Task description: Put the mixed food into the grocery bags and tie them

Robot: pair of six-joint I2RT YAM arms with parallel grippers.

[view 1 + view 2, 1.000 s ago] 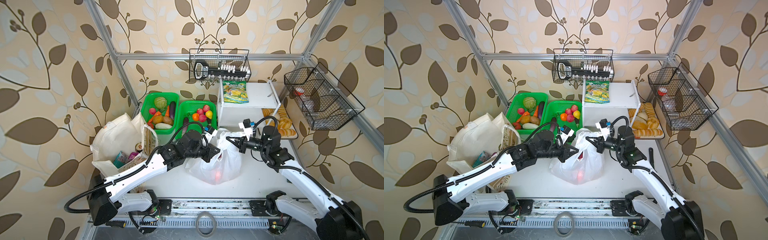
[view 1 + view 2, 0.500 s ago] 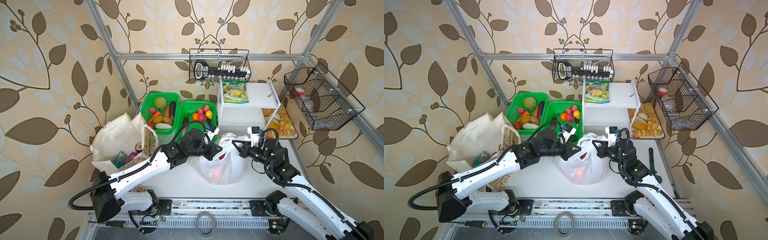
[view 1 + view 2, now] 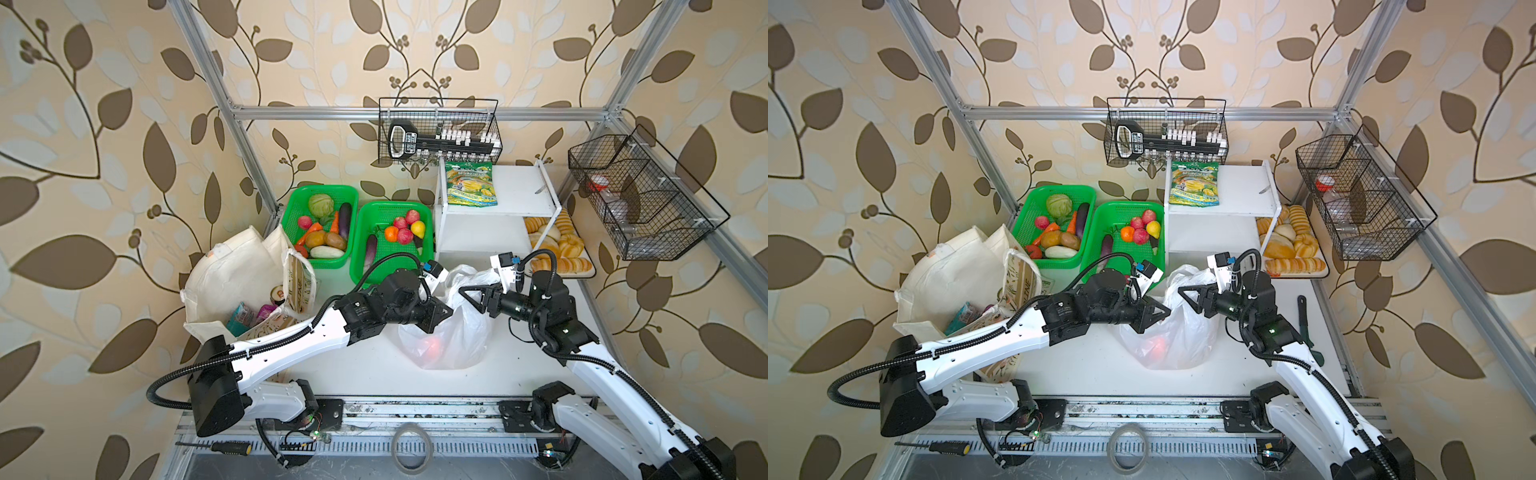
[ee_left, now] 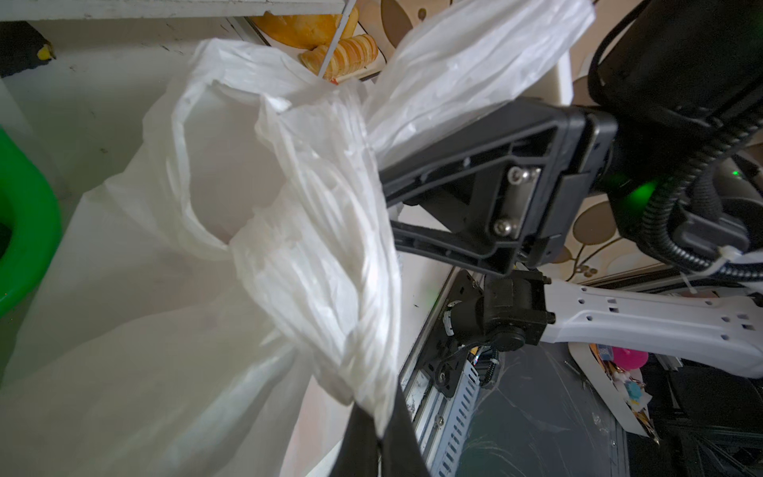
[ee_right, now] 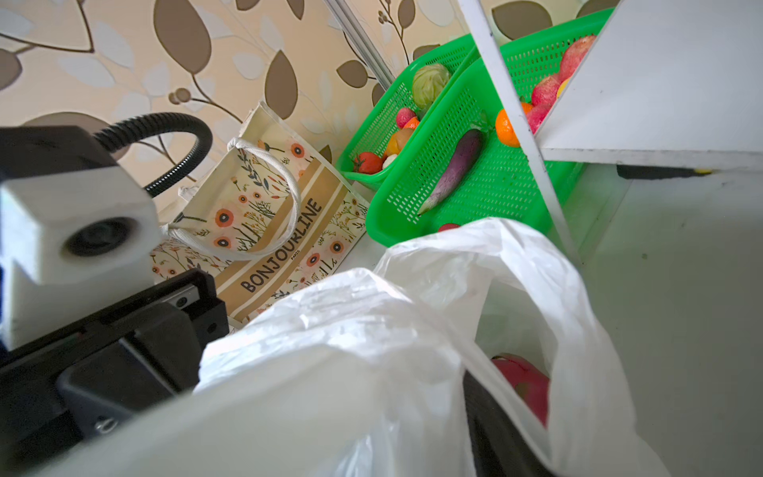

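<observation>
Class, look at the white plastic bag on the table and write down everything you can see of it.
The plastic bag is thin, crinkled, see-through white, with loop handles. It sits slumped on the white table between the two arms, mouth open. A red apple shows through its side; a pink dragon fruit lies inside. The left claw is shut on one twisted handle; the other lies against the open right claw.
</observation>
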